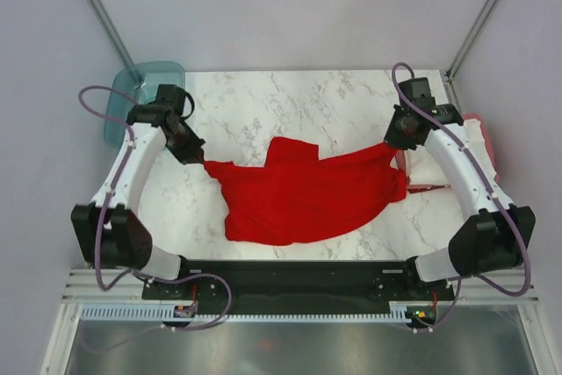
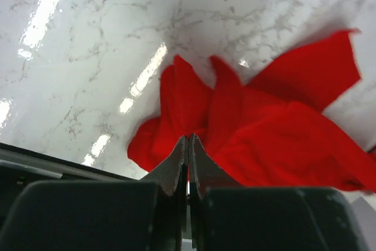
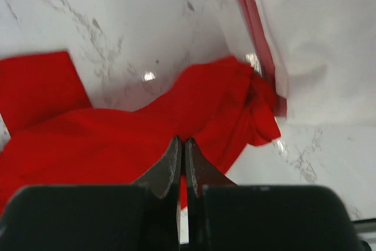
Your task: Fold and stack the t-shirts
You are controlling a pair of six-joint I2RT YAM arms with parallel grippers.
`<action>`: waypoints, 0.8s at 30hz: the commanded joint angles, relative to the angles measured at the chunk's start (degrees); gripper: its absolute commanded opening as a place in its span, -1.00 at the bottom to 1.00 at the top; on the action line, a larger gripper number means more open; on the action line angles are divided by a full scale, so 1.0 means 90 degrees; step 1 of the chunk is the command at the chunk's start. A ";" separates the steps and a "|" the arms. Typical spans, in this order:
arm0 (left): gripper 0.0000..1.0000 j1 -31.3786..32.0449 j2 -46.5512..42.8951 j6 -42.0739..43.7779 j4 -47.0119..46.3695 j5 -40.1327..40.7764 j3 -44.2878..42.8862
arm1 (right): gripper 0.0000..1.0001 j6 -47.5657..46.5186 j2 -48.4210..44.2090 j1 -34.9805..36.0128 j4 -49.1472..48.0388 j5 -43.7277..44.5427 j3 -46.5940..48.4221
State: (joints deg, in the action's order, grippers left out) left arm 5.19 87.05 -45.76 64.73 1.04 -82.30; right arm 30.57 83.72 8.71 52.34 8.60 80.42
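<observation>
Red t-shirt (image 1: 307, 195) is seen stretched across the middle of the bench (image 1: 290, 107), pinched at its left end by the left jaws and at its right end by the right jaws. In both wrist views the jaws are pressed together with red cloth caught between them. Between the two grips the cloth is rumpled and sags toward the near edge, with one sleeve turned up at the far side. No fold can be made out in it, so the task is judged to be at an early stage: this garment is only being spread out.

A white t-shirt (image 1: 479, 142) is lying at the right edge of the bench, over a pinkish-red t-shirt (image 3: 252, 10) of which only a strip is shown. Whether either is folded cannot be told. A finished stack is not seen, so folding of the red one and stacking are judged to remain.

Open marble is left beyond the red cloth and at the near left. On the right, room is tight: the held end is just beside the white garment. A teal tub (image 1: 140, 85) is set at the far left corner, behind the left arm.
</observation>
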 commanded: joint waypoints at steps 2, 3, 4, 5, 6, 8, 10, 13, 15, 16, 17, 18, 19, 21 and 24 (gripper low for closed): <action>-0.96 -0.0010 -0.2561 0.0182 -0.0806 -0.0534 0.0141 | -1.00 -0.0154 -0.1937 -0.0030 -0.0561 -0.0330 -0.0166; -0.96 -0.0010 -0.2640 0.0191 -0.0776 -0.0632 0.0044 | -1.00 -0.0144 -0.2017 -0.0030 -0.0561 -0.0427 -0.0108; -0.96 -0.0010 -0.2727 0.0230 -0.0631 -0.0739 -0.0179 | -1.00 -0.0154 -0.2075 -0.0021 -0.0494 -0.0525 0.0037; -0.96 -0.0010 -0.2719 0.0221 -0.0533 -0.0731 -0.0346 | -1.00 -0.0154 -0.2086 -0.0030 -0.0483 -0.0526 0.0126; -0.96 -0.0010 -0.2699 0.0231 -0.0464 -0.0663 -0.0521 | -1.00 -0.0144 -0.2086 -0.0030 -0.0473 -0.0487 0.0194; -0.96 -0.0020 -0.2622 0.0240 -0.0221 -0.0565 -0.1127 | -1.00 -0.0135 -0.2086 -0.0030 -0.0473 -0.0448 0.0409; -0.96 -0.0020 -0.2378 0.0231 -0.0093 -0.0477 -0.1885 | -1.00 -0.0135 -0.2037 -0.0030 -0.0483 -0.0360 0.0604; -0.96 -0.0030 -0.1753 0.0065 0.0307 -0.0428 -0.3309 | -1.00 -0.0037 -0.1813 -0.0040 -0.0415 -0.0340 0.1490; -0.96 -0.0030 -0.1489 -0.0169 0.0434 -0.0573 -0.4006 | -1.00 0.0031 -0.1705 -0.0040 -0.0366 -0.0360 0.1883; -0.96 -0.0030 -0.1401 -0.0257 0.0444 -0.0613 -0.4551 | -1.00 0.0060 -0.1734 -0.0030 -0.0356 -0.0379 0.2194; -0.96 -0.0030 -0.1391 -0.0432 0.0445 -0.0623 -0.4788 | -1.00 0.0070 -0.1841 -0.0030 -0.0356 -0.0360 0.2313; -0.96 -0.0030 -0.1410 -0.0491 0.0425 -0.0604 -0.5033 | -1.00 0.0070 -0.1919 -0.0030 -0.0356 -0.0321 0.2430; -0.96 -0.0030 -0.1497 -0.0521 0.0367 -0.0555 -0.5509 | -1.00 0.0032 -0.1997 -0.0030 -0.0356 -0.0244 0.2605; -0.96 -0.0030 -0.1692 -0.0609 0.0269 -0.0429 -0.5864 | -1.00 -0.0007 -0.2319 -0.0030 -0.0356 -0.0117 0.2704; -0.96 -0.0030 -0.2598 -0.0755 -0.0442 -0.0389 -0.5574 | -1.00 -0.0076 -0.2895 -0.0040 -0.0444 0.0108 0.2666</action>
State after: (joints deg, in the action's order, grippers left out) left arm 5.21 72.64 -49.32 66.37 -3.05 -130.58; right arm 30.33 63.94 8.69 50.13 6.37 101.69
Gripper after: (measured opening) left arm 0.025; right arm 0.058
